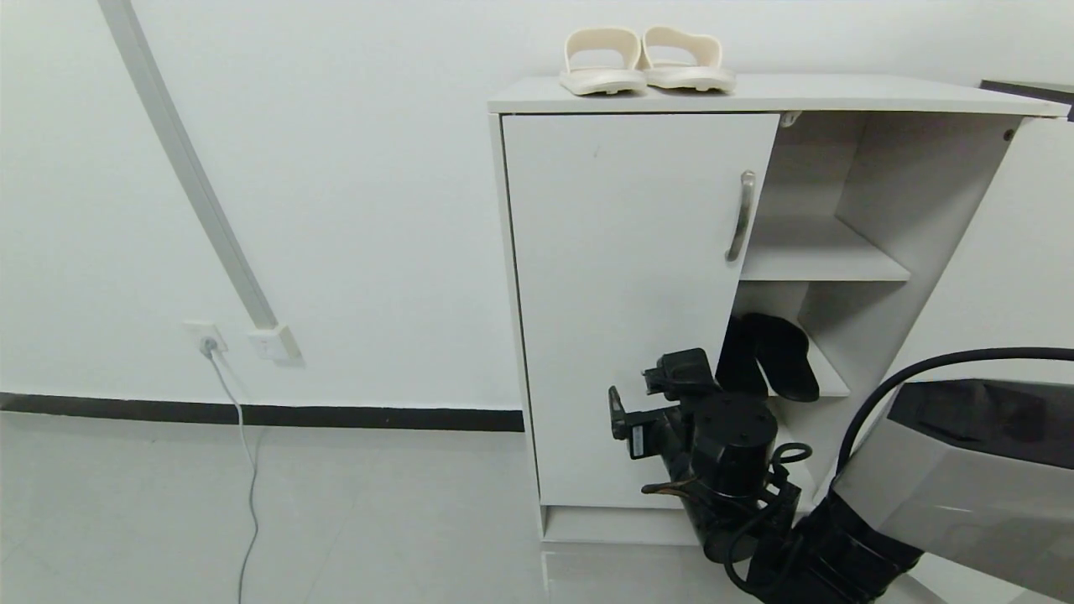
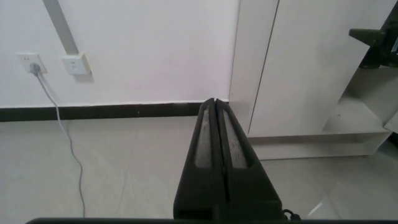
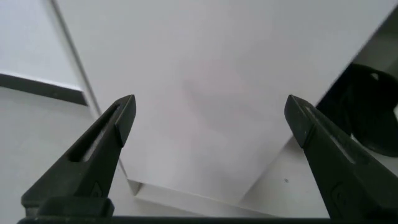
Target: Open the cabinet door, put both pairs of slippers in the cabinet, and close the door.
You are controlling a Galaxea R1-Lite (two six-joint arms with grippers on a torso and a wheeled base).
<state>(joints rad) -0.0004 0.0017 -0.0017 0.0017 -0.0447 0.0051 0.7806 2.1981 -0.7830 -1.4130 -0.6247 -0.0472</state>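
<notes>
A white cabinet (image 1: 755, 92) stands against the wall, its left door (image 1: 621, 294) closed and its right door (image 1: 1007, 252) swung open. On top lies a pair of beige slippers (image 1: 646, 60). A pair of black slippers (image 1: 772, 352) leans on a lower shelf inside, and shows in the right wrist view as the black slippers (image 3: 367, 106). My right gripper (image 1: 650, 390) hangs open and empty just in front of the closed door's lower part, left of the black slippers; the right gripper (image 3: 210, 106) faces the door panel. My left gripper (image 2: 214, 106) is shut and empty, low above the floor left of the cabinet (image 2: 298, 62).
The closed door has a metal handle (image 1: 742, 214) at its right edge. An upper shelf (image 1: 822, 260) inside is bare. A wall socket (image 1: 205, 335) with a cable running down to the floor and a slanted conduit (image 1: 185, 159) are on the left. Tiled floor (image 1: 336, 503) lies open there.
</notes>
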